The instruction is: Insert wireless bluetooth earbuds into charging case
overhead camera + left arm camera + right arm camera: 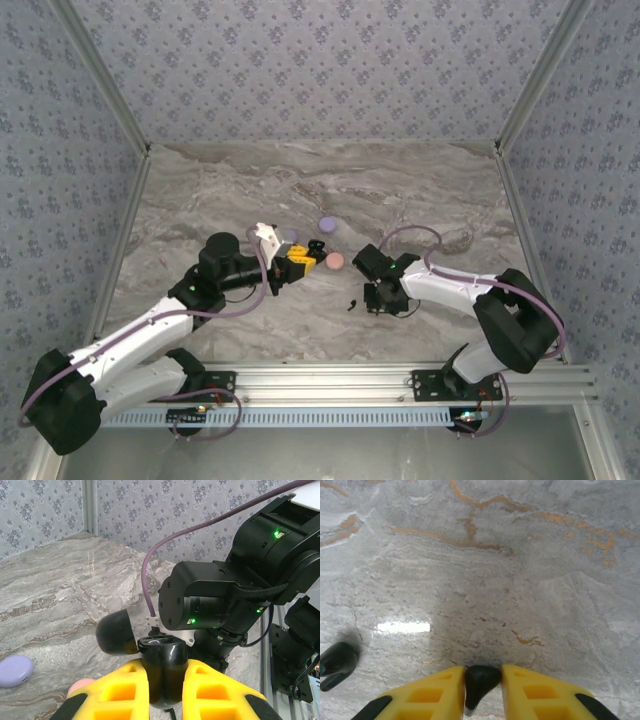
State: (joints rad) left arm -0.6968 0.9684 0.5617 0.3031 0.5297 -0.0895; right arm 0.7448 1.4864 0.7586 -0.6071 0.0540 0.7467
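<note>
My left gripper [165, 680] is shut on a glossy black charging case [164, 660], held upright between the yellow fingers with its rounded lid [116, 632] flipped open to the left. In the top view that gripper [300, 260] sits mid-table. My right gripper [482, 677] is shut on a black earbud [480, 680], stem pointing down, just above the marble. It hovers right of centre [378, 296], well away from the case. A second black earbud [337, 662] lies on the table to the left of the right gripper [352, 304].
A lilac round case [327, 224] and a pale pink one [335, 261] lie on the marble table [430, 190] beyond the grippers; both also appear low left in the left wrist view, lilac [15, 670] and pink [80, 686]. The right arm's black wrist [225, 590] looms behind the case.
</note>
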